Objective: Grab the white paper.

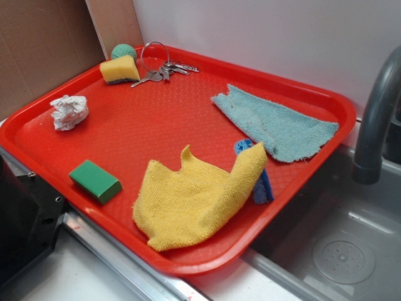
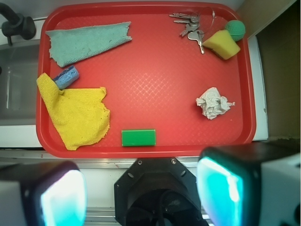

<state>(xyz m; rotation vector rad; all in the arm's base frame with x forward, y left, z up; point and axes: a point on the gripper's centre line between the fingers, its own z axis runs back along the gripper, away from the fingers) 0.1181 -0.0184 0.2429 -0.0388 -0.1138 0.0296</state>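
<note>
The white paper (image 1: 69,111) (image 2: 213,102) is a crumpled wad lying on the red tray (image 1: 188,69) (image 2: 155,61), near its left edge in the exterior view and at the right middle in the wrist view. My gripper (image 2: 141,193) hangs high above the tray's near edge, well clear of the paper. Its two teal pads (image 2: 63,197) stand wide apart with nothing between them. The gripper does not show in the exterior view.
On the tray also lie a yellow cloth (image 1: 194,194), a light blue cloth (image 1: 276,122), a blue item (image 1: 260,182) partly under the yellow cloth, a green block (image 1: 95,180), a yellow sponge (image 1: 120,69), a green ball (image 1: 123,51) and keys (image 1: 160,68). A sink with faucet (image 1: 376,119) is at right.
</note>
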